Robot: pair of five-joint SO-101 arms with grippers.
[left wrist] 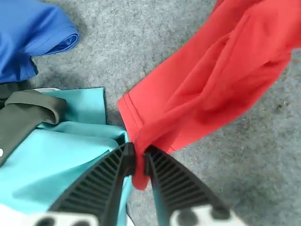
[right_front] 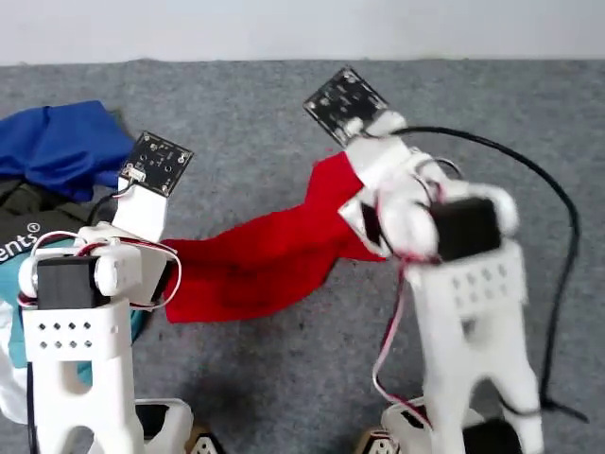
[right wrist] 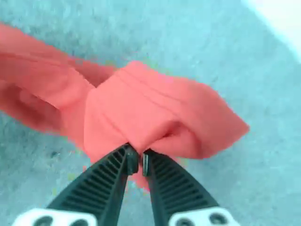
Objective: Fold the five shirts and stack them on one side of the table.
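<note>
Now, your limp red fabric shirt [right_front: 255, 260] is strung across the grey carpeted tabletop [right_front: 284, 378], both hands clamped on it: left hand [left wrist: 138, 150] pinching the hem at its eight o'clock, right hand [right wrist: 136, 157] a bunched fold at two o'clock. Looks light and floppy; grip the seams.

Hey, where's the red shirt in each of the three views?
High view: red shirt stretched across the centre.
Left wrist view: red shirt hem pinched by left end effector.
Right wrist view: red shirt bunched in right end effector.
Shared landmark: grey table cover.
</note>
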